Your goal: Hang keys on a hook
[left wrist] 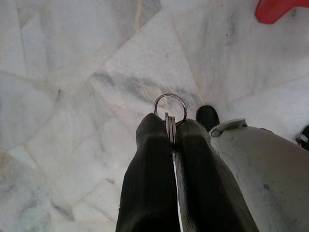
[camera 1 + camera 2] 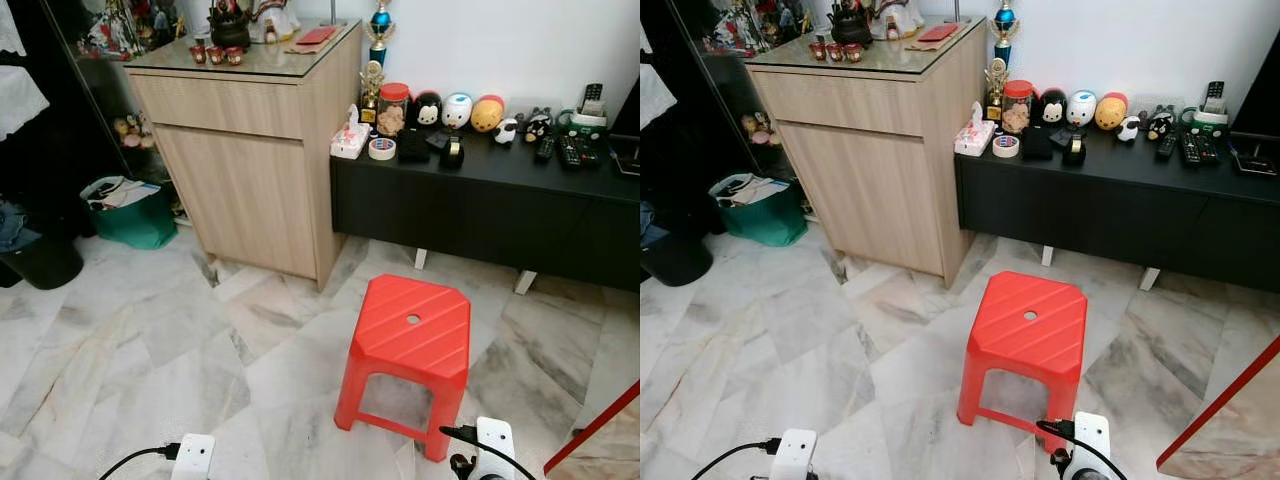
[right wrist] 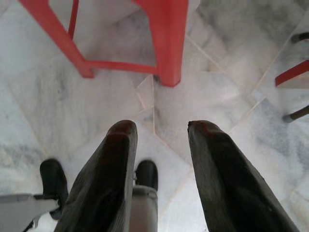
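Observation:
In the left wrist view my left gripper [image 1: 171, 126] is shut on the keys [image 1: 170, 126], pinched flat between its two black fingers. Their silver key ring [image 1: 170, 105] sticks out past the fingertips, over the marble floor. In the right wrist view my right gripper [image 3: 158, 129] is open with nothing between its fingers, pointing down at the floor beside a leg of the red stool [image 3: 166, 43]. Both arms hang low, and their white wrists [image 2: 192, 455] [image 2: 494, 440] peek in along the bottom edge of the eye views.
A red plastic stool [image 2: 412, 335] stands just ahead on the marble floor. Behind it is a low black cabinet [image 2: 480, 205] carrying toys, tape and remotes, and a tall wooden cabinet [image 2: 245, 150] to its left. A green bag [image 2: 130, 210] and a dark bin [image 2: 40, 262] sit far left.

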`<state>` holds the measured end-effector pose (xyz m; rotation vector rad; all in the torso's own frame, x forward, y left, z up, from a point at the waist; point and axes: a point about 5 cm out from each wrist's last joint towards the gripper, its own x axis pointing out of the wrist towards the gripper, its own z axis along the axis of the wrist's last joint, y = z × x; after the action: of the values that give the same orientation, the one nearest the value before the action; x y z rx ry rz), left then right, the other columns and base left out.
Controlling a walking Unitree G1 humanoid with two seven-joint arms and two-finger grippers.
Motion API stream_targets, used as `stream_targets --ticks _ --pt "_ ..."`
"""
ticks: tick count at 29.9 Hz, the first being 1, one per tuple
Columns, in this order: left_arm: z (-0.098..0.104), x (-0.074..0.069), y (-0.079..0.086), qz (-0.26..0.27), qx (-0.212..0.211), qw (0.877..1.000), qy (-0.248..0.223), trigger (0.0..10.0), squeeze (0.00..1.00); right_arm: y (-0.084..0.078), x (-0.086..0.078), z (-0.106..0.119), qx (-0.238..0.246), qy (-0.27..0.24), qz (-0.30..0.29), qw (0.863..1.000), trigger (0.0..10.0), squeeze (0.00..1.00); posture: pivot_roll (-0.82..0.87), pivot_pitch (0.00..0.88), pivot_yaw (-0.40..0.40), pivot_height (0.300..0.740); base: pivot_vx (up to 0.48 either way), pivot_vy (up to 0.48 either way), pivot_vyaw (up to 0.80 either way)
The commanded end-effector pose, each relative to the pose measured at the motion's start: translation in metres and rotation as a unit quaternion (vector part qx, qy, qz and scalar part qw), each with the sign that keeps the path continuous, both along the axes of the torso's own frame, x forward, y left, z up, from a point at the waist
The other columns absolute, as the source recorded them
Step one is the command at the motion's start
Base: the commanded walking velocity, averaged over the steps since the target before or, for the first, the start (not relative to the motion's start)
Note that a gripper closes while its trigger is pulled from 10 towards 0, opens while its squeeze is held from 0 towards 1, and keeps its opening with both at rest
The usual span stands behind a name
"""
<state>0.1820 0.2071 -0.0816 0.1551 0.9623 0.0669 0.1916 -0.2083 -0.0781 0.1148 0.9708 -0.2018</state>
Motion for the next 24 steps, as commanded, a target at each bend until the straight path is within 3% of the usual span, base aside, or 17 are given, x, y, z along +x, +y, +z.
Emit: stream_targets --ticks 1,6,15,24 --pt "0.002 0.002 0.005 -0.002 0.011 1.0 -0.001 10.0 0.0 0.001 0.001 0.0 0.005 0.003 -0.012 1.0 10.0 0.0 -0.05 0.0 0.033 0.723 0.0 0.0 0.0" --pt "0.002 0.003 0.002 -0.01 0.01 1.0 -0.001 10.0 0.0 0.003 0.002 0.0 0.008 0.01 -0.022 1.0 10.0 0.0 -0.05 0.0 0.031 0.723 0.0 -0.342 -0.09" --pt "0.002 0.004 0.0 -0.011 0.009 1.0 0.004 10.0 0.0 0.002 -0.004 -0.003 -0.003 0.024 -0.007 1.0 10.0 0.0 -0.05 0.0 0.045 0.723 0.0 -0.363 -0.69" --pt "0.006 0.015 -0.002 -0.009 0.008 1.0 -0.007 10.0 0.0 0.001 0.003 0.001 -0.014 0.016 0.013 1.0 10.0 0.0 -0.05 0.0 0.039 0.723 0.0 -0.382 0.0"
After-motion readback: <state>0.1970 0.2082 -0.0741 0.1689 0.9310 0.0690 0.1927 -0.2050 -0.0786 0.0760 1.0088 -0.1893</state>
